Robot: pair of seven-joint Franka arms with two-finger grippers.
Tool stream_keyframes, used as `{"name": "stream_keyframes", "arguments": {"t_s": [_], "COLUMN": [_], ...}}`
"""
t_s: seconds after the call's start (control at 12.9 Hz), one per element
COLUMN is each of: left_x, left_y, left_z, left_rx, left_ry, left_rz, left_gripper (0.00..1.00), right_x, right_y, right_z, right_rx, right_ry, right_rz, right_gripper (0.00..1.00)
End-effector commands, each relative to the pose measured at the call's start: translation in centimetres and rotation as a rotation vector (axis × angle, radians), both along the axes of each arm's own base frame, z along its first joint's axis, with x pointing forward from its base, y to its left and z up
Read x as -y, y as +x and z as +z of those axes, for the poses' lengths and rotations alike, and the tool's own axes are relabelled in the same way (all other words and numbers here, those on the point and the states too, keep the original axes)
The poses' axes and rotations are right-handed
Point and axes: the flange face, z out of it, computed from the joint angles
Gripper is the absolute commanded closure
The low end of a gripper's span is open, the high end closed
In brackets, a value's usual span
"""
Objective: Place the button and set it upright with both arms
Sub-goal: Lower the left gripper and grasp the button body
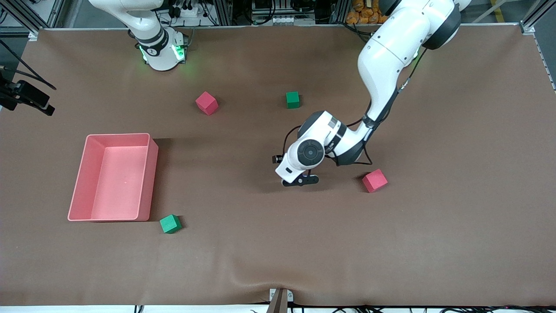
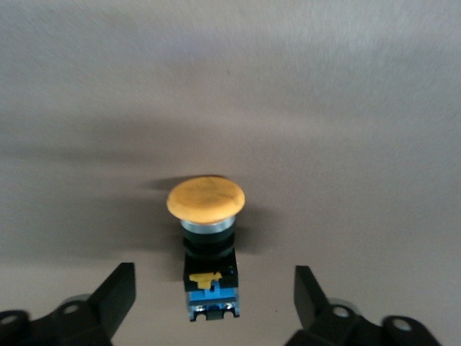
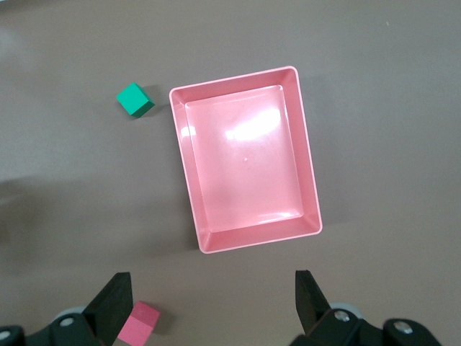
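The button [image 2: 207,216] shows in the left wrist view: a round orange cap on a black-and-blue body. It rests on the brown table with its cap end away from the gripper. My left gripper [image 2: 214,272] is open, its fingers [image 2: 119,288] on either side of the body and not touching it. In the front view the left gripper [image 1: 300,180] is low over the table's middle and hides the button. My right gripper [image 3: 212,277] is open and empty, high above the table by the pink tray [image 3: 306,166]. It is partly cut off at the left edge of the front view.
The pink tray [image 1: 150,174] stands toward the right arm's end, with a green cube [image 1: 170,224] at its near corner. A red cube [image 1: 375,180] lies beside the left gripper. Another red cube [image 1: 206,103] and a green cube [image 1: 292,99] lie nearer the robots' bases.
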Motion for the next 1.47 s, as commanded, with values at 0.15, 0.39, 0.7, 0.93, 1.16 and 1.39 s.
{"name": "stream_keyframes", "arguments": {"t_s": [0.15,0.39,0.7,0.93,1.16,1.39], "left_x": [0.9,0.8,0.3,0.4,1.8,3.6], "left_y": [-0.7,-0.9,-1.6,-1.6,-2.0,-2.7], "left_z": [-0.8,-0.9,-1.9,-1.4,1.1,5.2], "left_rx": [-0.018,-0.031,-0.069,-0.065,-0.031,0.235], "left_ry": [0.006,0.016,0.047,0.070,0.105,0.252], "left_rz": [0.002,-0.003,-0.002,0.043,0.146,0.126], "left_gripper": [0.21,0.38,0.90,1.00,1.00,1.00], "right_x": [0.7,0.5,0.5,0.3,0.4,0.3], "right_y": [1.1,1.4,1.3,1.5,1.5,1.5], "right_z": [1.2,1.1,1.3,1.6,1.6,1.6], "right_rx": [0.023,0.009,-0.002,-0.014,-0.014,-0.014], "right_ry": [-0.022,-0.022,-0.020,-0.023,-0.021,-0.021], "right_rz": [0.027,0.030,0.030,0.031,0.029,0.031], "right_gripper": [0.00,0.00,0.00,0.00,0.00,0.00]}}
